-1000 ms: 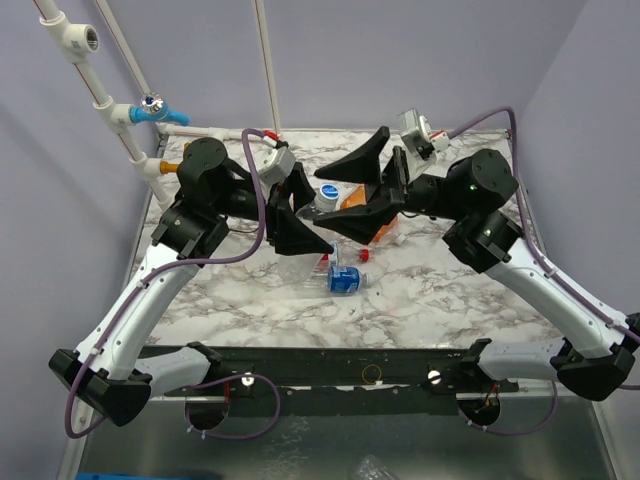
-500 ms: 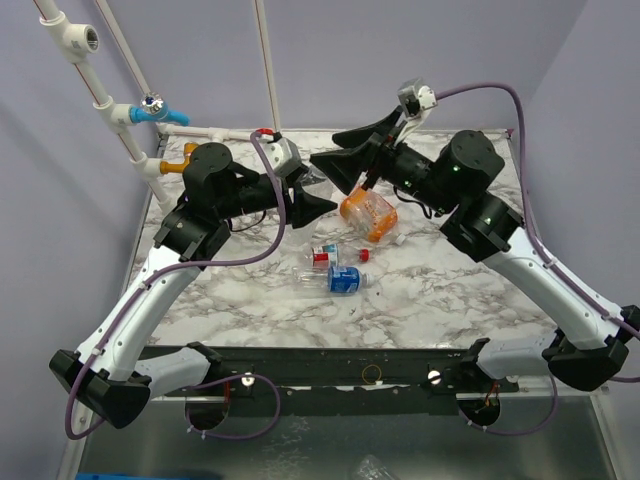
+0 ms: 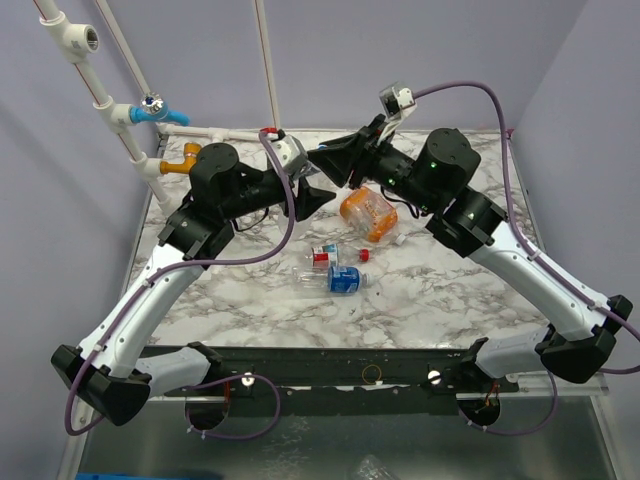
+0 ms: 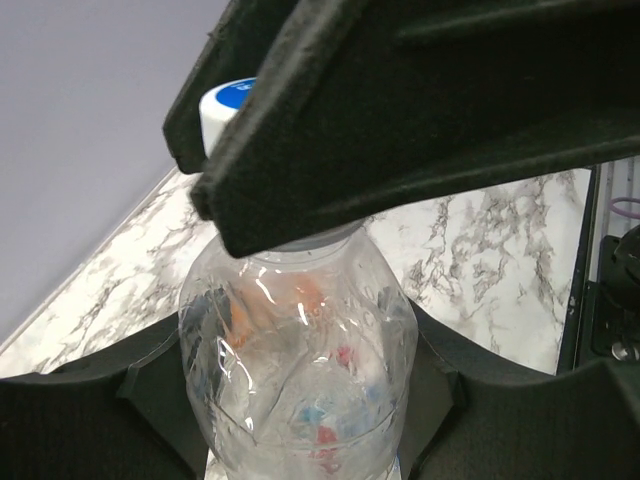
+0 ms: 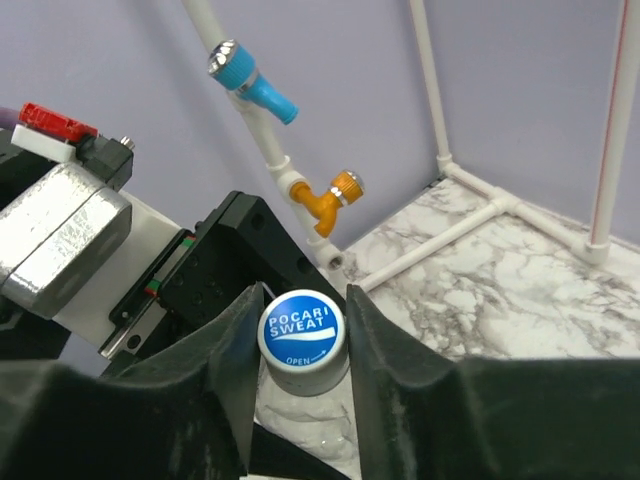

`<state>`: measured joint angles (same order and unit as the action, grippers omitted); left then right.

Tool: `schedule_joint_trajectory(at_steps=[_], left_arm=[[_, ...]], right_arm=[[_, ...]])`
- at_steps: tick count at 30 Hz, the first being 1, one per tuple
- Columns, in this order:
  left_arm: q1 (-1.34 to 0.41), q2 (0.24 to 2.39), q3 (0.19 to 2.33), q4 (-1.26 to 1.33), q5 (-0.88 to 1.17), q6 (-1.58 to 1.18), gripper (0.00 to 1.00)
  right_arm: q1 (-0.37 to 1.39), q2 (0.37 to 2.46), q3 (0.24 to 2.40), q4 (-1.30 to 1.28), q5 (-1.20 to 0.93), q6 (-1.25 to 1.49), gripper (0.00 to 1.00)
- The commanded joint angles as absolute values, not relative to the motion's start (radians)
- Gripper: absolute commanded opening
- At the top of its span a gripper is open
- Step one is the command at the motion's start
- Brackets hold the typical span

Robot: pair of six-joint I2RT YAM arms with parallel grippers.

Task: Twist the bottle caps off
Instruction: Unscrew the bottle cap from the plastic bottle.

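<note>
Right wrist view, blue-and-white cap (image 5: 302, 330) clamped between right fingers (image 5: 228, 372), left fingers (image 4: 90, 405) gripping clear bottle (image 4: 300, 370).

Marble-patterned tabletop (image 3: 450, 290), white with grey veining, edged on the near side by a black rail (image 3: 330, 365) and backed by plain lilac walls (image 3: 420, 50). White plastic pipe frame (image 3: 100, 95), comprising one run slanting down at the far left, two slim upright poles (image 3: 267, 70) at the back, and low runs lying along the table's far and left edges. Fittings on the slanting run: a blue valve (image 3: 145, 113) with a silvery knob, higher up, and an orange-yellow valve (image 5: 335, 197) lower down, close to the table's far-left corner.
</note>
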<state>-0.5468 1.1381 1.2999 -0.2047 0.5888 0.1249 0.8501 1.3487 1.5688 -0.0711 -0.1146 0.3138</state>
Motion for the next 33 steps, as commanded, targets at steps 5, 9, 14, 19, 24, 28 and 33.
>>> schedule_joint_trajectory(at_steps=[5,9,14,19,24,28,33], left_arm=[[-0.563,1.164,1.316,-0.2,0.537,0.132,0.0],[-0.565,1.173,1.328,-0.198,0.53,0.124,0.0],[-0.569,1.181,1.33,-0.198,0.532,0.117,0.0],[-0.571,1.178,1.334,-0.198,0.534,0.114,0.0],[-0.571,1.174,1.346,-0.198,0.59,0.075,0.0],[-0.57,1.17,1.375,-0.198,0.745,-0.008,0.0],[-0.571,1.177,1.423,-0.195,1.003,-0.134,0.0]], right_arm=[[0.859,1.397,1.588,-0.029,-0.099,0.341,0.23],[0.859,1.406,1.583,-0.021,-0.076,0.337,0.42],[0.859,1.422,1.586,0.016,-0.047,0.333,0.35],[0.859,1.421,1.577,0.045,-0.031,0.336,0.01],[0.859,1.388,1.54,0.065,-0.056,0.322,0.0],[0.858,1.317,1.472,0.122,-0.186,0.285,0.0],[0.852,1.242,1.422,0.209,-0.463,0.297,0.0]])
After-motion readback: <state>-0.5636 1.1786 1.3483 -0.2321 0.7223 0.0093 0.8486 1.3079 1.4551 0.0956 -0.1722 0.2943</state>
